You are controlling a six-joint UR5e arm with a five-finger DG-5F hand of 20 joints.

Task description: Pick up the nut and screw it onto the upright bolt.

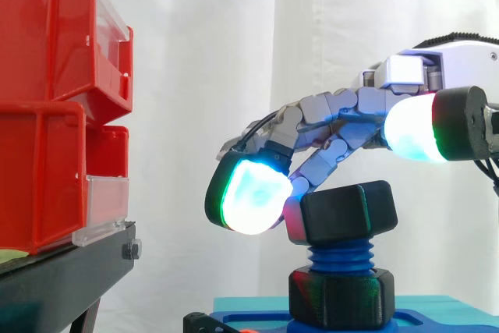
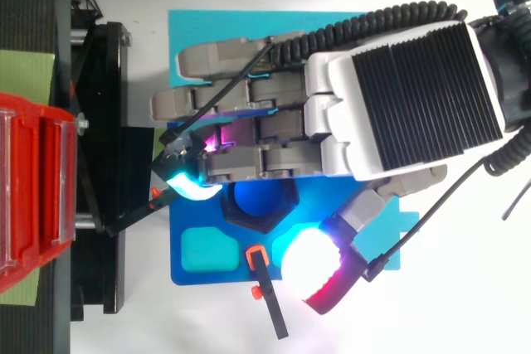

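Two red bins (image 1: 47, 37) of smooth plastic are stacked at the left, each a boxy tub with a clear flat lip across its front. They sit on one black stand (image 1: 70, 271) with a matt, square-edged top.

One hand (image 2: 398, 80) reaches in, its back a ribbed black panel in a white shell and its fingers made of grey blocks. The fingers are curled down over the nut (image 1: 347, 212), and a rounded, white-and-cyan glowing fingertip (image 1: 249, 193) lies against the nut's left side. The thumb's pad (image 1: 413, 126) stands higher than the nut in the side view, and I cannot tell whether it touches.

One flat teal mat (image 2: 207, 26) lies under one glossy blue plate (image 2: 191, 278), which has a teal rounded-square patch (image 2: 203, 250).

There are two black six-sided pieces. The nut sits on top of the bolt (image 1: 341, 257), and a lower collar (image 1: 339, 298) sits at its foot. The single bolt is blue, upright and ridged with thread between them.

One small orange clip (image 2: 255, 254) lies just beside one thin black rod (image 2: 272, 317) at the plate's edge
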